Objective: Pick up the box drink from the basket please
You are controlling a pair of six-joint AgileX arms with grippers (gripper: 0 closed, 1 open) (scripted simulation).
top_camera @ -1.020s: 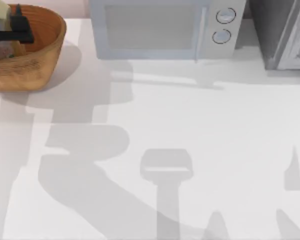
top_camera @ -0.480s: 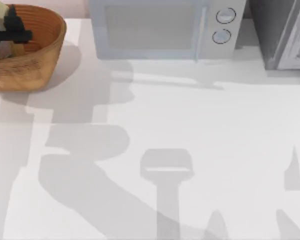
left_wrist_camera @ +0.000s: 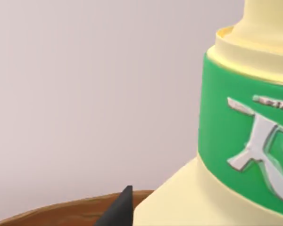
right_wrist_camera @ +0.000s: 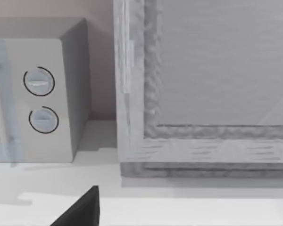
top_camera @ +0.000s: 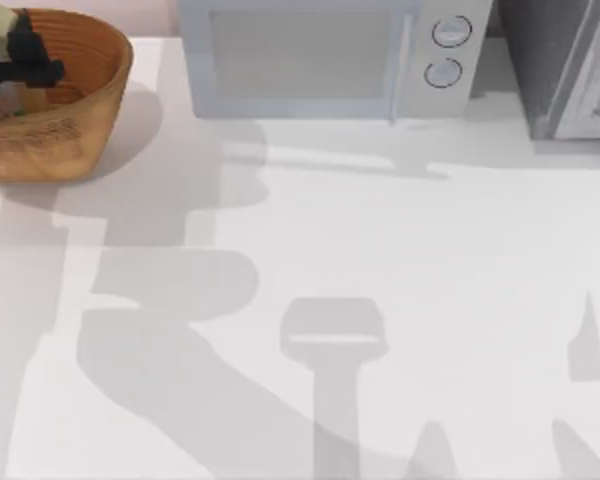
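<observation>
Our left gripper (top_camera: 20,60) sits in the basket (top_camera: 80,120) by the box drink (left_wrist_camera: 236,141); can't tell its grip.

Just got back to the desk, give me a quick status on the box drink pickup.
Left gripper over the basket, top view's far left. Box drink close against left wrist camera, above the basket rim. Right arm parked facing the grey unit beside the microwave. Nothing seen in the way.

White stylised characters on the box drink's (left_wrist_camera: 254,141) green band, unreadable.
</observation>
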